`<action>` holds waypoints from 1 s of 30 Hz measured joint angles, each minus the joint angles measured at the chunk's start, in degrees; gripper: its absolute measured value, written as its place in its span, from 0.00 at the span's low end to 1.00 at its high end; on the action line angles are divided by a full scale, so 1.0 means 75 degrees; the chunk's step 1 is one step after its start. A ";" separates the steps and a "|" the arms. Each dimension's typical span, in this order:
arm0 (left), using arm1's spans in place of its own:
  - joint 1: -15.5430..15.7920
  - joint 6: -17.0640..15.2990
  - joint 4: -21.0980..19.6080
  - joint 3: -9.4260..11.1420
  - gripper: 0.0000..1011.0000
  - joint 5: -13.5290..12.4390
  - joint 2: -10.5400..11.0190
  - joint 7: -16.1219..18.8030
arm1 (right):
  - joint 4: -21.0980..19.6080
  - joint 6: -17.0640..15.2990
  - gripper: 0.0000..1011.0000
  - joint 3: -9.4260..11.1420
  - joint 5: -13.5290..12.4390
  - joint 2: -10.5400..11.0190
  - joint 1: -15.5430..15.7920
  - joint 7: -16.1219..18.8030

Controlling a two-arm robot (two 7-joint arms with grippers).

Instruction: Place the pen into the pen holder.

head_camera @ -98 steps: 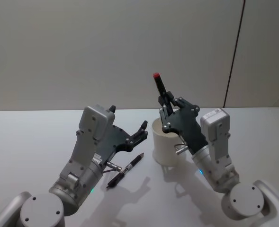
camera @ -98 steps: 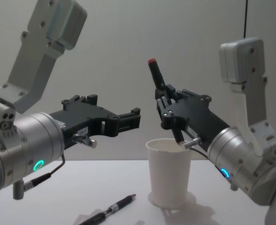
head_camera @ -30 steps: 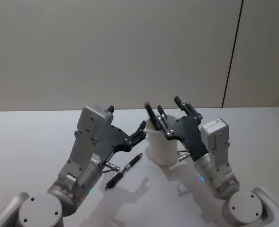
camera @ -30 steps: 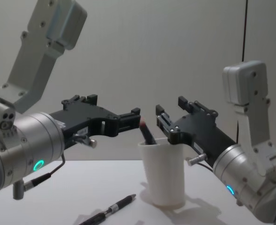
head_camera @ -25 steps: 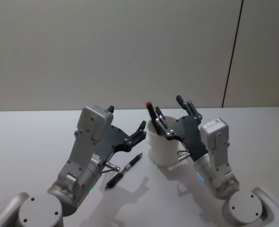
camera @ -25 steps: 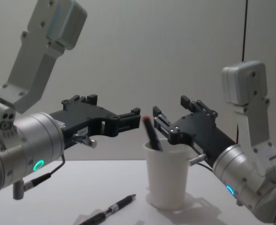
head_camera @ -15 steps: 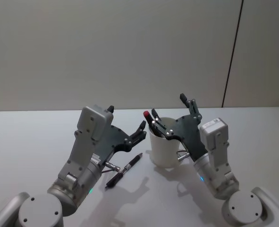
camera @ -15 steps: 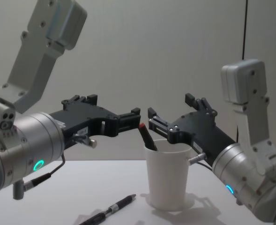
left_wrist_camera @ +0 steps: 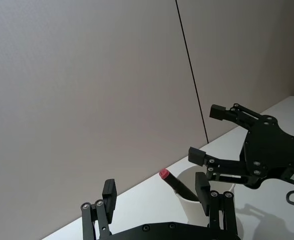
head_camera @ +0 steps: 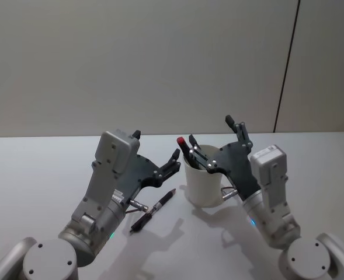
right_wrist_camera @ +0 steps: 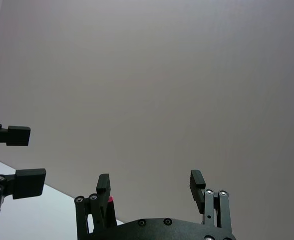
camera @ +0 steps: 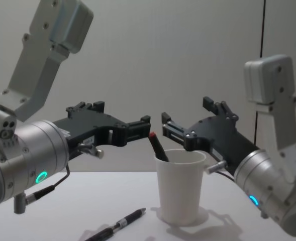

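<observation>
The pen holder (head_camera: 202,185), a white paper cup, is seen standing upright on the pale table (head_camera: 37,169), between the two arms. A red-capped pen (head_camera: 184,148) is lodged inside it, leaned against the rim on the robot's left side, with its cap raised above the rim (camera: 156,145). The right gripper (head_camera: 212,133) is held just above the far right of the cup, its fingers spread wide and nothing clasped between them; one finger is placed near the pen's cap, and no grip on the pen is seen. The left gripper (head_camera: 158,146) is raised above the table to the left of the cup, with its fingers likewise parted and empty. A second pen (head_camera: 153,210), dark with a silver band, is laid flat on the table beneath the left gripper, apart from the cup.
</observation>
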State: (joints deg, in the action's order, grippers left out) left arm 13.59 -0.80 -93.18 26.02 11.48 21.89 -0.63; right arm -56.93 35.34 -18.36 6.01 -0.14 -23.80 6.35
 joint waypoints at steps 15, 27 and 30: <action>0.0000 0.0000 0.0000 0.0000 0.99 0.0000 0.0000 0.0000 | -0.1766 -0.1381 0.99 0.0182 -0.0245 0.0465 0.0830 0.0120; 0.0000 0.0000 0.0000 0.0000 0.99 0.0000 0.0000 0.0000 | -0.2976 -0.2479 0.99 0.0396 -0.0529 0.0889 0.1434 0.0161; 0.0000 0.0000 0.0000 0.0000 0.99 0.0000 0.0000 0.0000 | -0.3279 -0.2746 0.99 0.0471 -0.0622 0.1015 0.1600 0.0160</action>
State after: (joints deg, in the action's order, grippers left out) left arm 13.59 -0.80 -93.18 26.02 11.48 21.89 -0.63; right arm -81.52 14.74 -14.82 1.35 7.47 -11.80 7.55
